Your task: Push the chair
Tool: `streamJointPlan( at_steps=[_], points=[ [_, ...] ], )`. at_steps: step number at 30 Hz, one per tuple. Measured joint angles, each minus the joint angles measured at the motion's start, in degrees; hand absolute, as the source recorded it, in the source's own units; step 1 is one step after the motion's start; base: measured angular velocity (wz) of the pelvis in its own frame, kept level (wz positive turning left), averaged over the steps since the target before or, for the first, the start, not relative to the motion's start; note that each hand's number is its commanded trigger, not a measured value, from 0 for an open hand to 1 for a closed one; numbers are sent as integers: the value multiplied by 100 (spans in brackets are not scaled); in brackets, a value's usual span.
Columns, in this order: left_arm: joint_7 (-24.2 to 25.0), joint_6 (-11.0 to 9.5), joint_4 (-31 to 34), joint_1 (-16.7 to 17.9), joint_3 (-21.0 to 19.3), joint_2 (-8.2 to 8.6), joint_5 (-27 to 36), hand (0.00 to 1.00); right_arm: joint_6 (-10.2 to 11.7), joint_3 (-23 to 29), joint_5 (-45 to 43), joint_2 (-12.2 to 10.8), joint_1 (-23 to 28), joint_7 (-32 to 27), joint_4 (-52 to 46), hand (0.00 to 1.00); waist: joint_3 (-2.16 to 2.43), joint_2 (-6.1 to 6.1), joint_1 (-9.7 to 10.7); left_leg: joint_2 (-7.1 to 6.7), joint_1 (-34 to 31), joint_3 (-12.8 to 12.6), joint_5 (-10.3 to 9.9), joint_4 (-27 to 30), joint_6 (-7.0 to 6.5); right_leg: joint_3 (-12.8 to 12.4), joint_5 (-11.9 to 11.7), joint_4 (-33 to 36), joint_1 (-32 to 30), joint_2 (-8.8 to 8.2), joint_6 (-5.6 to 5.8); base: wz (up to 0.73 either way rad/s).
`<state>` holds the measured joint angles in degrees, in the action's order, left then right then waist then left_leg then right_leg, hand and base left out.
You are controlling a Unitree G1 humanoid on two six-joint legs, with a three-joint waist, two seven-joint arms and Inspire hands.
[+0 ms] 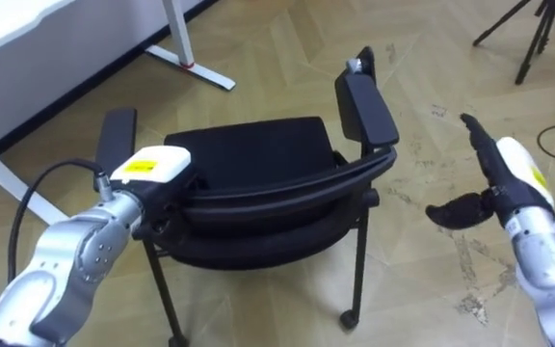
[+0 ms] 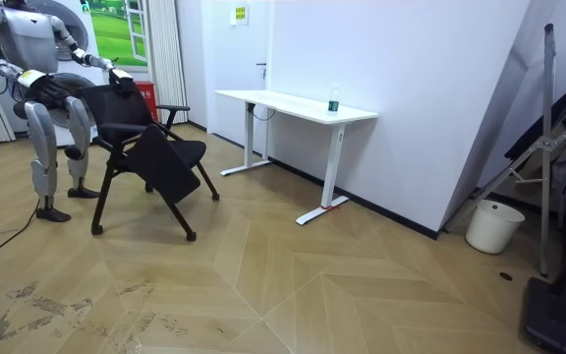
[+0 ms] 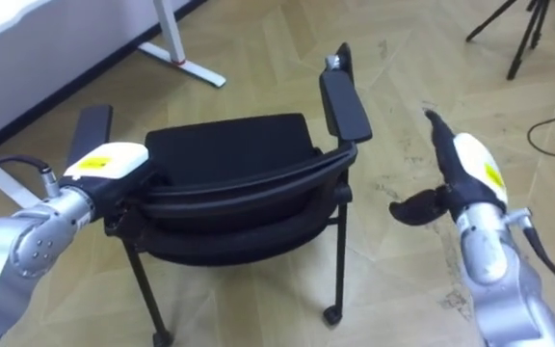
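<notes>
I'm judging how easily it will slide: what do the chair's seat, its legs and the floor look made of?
Seat: matte black fabric, likely padded; no shine. Legs: thin black tubes, probably painted metal, with a small caster wheel at the tip. Floor: light wood-look chevron boards, smooth with slight sheen; wood or laminate, unclear.

One chair, one desk, two hands.
One black padded chair on a dark metal frame (image 1: 249, 145) stands in the middle, with two flat black armrests: the left armrest (image 1: 117, 138) and the right armrest (image 1: 366, 106). One long white desk on white legs (image 2: 273, 99) stands to the chair's right in the room view and bears one small green bottle (image 2: 333, 102). One round white bucket (image 2: 486, 227) sits further right. Two robot hands show: the left hand (image 1: 152, 166) near left, the right hand (image 1: 497, 164) near right.
</notes>
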<state>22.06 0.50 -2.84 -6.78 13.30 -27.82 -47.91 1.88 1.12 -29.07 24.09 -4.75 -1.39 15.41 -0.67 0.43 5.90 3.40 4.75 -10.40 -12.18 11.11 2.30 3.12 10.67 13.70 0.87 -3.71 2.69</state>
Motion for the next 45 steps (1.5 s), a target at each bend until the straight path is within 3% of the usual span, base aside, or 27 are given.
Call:
streamJointPlan(
  at_steps=[4, 7, 13, 23, 28, 34, 42, 45],
  points=[
    [8, -138, -3, 2, -1, -71, 99, 100, 33, -40, -303, 150, -332, 88, -336, 0, -1, -3, -8, 1, 24, 17, 0, -11, 0, 14, 0, -2, 20, 1, 0, 0],
    [-30, -259, -9, 5, 35, -168, 132, 100, 220, -288, -482, 367, -463, 86, -498, 0, -7, -19, -11, 1, 53, 22, 0, -40, 0, 21, -1, -10, 40, 2, -1, 0],
    [-77, -432, -31, 4, 36, -311, 300, 100, 489, -504, -880, 369, -547, 95, -535, 0, -18, -43, -9, 1, 50, 25, 0, -42, 0, 28, -1, -16, 35, 2, -1, 0],
    [-168, -662, -137, 2, 39, -439, 515, 100, 626, -554, -1011, 410, -547, 127, -536, 0, -44, -71, -17, 1, 106, 23, 0, -81, 0, 38, -1, -42, 93, 3, -1, 0],
    [-314, -814, -322, -106, 53, -446, 626, 100, 675, -909, -1052, 605, -545, 306, -536, 0, -97, -85, -101, 3, 92, 22, 0, -87, 0, 88, -1, -110, 111, 5, -2, 3],
    [-386, -819, -442, -256, 235, -480, 731, 100, 614, -1337, -1133, 837, -545, 739, -721, 0, -95, -85, -163, -1, 89, 22, 0, -86, 0, 91, -1, -106, 105, 2, -1, 0],
    [-397, -805, -453, -281, 274, -480, 732, 100, 572, -1458, -1138, 858, -545, 1160, -888, 0, -82, -95, -191, 0, 86, 28, 0, -84, 0, 110, -1, -102, 109, 2, -2, 0],
    [-437, -792, -455, -281, 324, -482, 732, 100, 551, -1588, -1138, 989, -545, 1234, -965, 0, -58, -113, -191, 0, 86, 59, 0, -85, 0, 152, -1, -102, 118, 1, -2, 1]
  ],
)
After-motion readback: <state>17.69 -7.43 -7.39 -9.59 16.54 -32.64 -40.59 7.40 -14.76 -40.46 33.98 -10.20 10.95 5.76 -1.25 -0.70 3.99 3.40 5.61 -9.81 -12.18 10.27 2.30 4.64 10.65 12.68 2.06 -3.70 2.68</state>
